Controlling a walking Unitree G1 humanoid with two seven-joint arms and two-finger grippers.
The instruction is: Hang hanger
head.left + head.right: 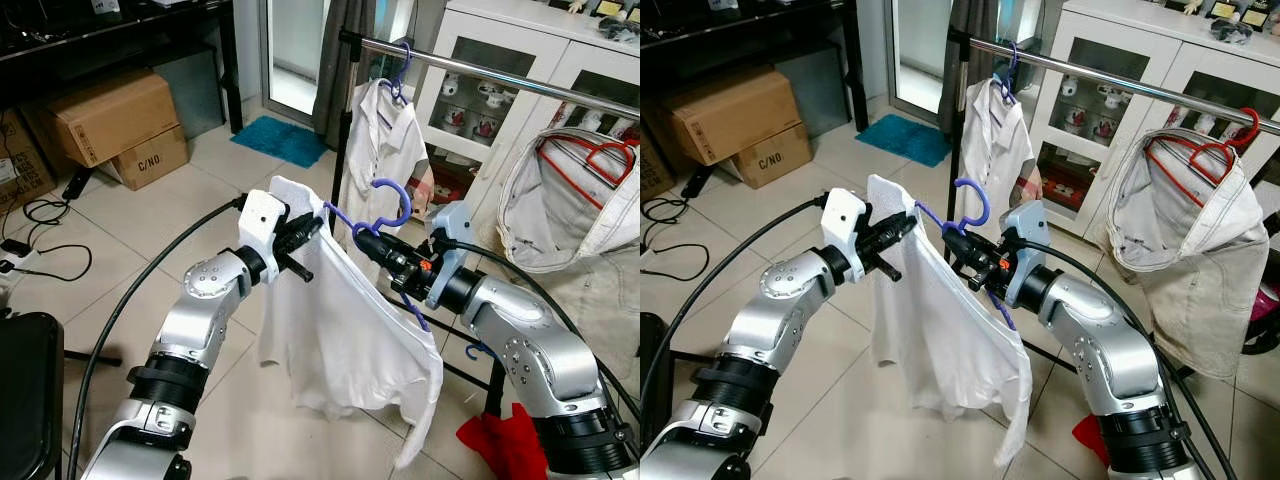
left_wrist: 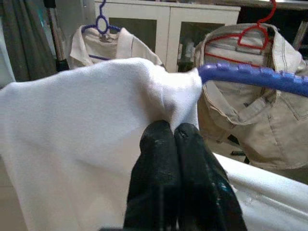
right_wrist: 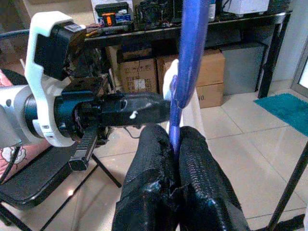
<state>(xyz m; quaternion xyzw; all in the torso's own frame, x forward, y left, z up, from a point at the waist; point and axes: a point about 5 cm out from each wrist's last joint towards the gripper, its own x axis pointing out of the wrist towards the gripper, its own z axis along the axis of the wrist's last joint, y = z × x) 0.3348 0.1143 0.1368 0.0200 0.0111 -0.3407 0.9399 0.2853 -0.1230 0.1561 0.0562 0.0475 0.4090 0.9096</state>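
At the centre of the head views, a blue plastic hanger (image 1: pixel 385 215) carrying a white short-sleeved shirt (image 1: pixel 340 340) is held in the air between the two arms, in front of the metal clothes rail (image 1: pixel 520 82) that runs across from twelve o'clock toward three o'clock.

The right end effector (image 1: pixel 372 246) has its black fingers (image 3: pixel 192 168) pressed together on the hanger's neck, just below the hook. The left end effector (image 1: pixel 310 230) comes in from nine o'clock; its fingers (image 2: pixel 163 163) are pinched tight on a fold of the shirt's shoulder, right where the blue hanger arm slips under the cloth. The shirt droops from that grip toward six o'clock, its hem well above the beige tiled floor (image 1: pixel 220 180).

On the rail, at twelve o'clock, a second white shirt (image 1: pixel 385 130) hangs on another blue hanger. At two o'clock a beige garment (image 1: pixel 570 215) hangs on a red hanger (image 1: pixel 600 160). Behind the rail stands a white glass-fronted cabinet (image 1: pixel 500 45). Brown cardboard boxes (image 1: pixel 120 125) sit at ten o'clock, and a red cloth (image 1: pixel 500 440) lies on the floor at five o'clock.
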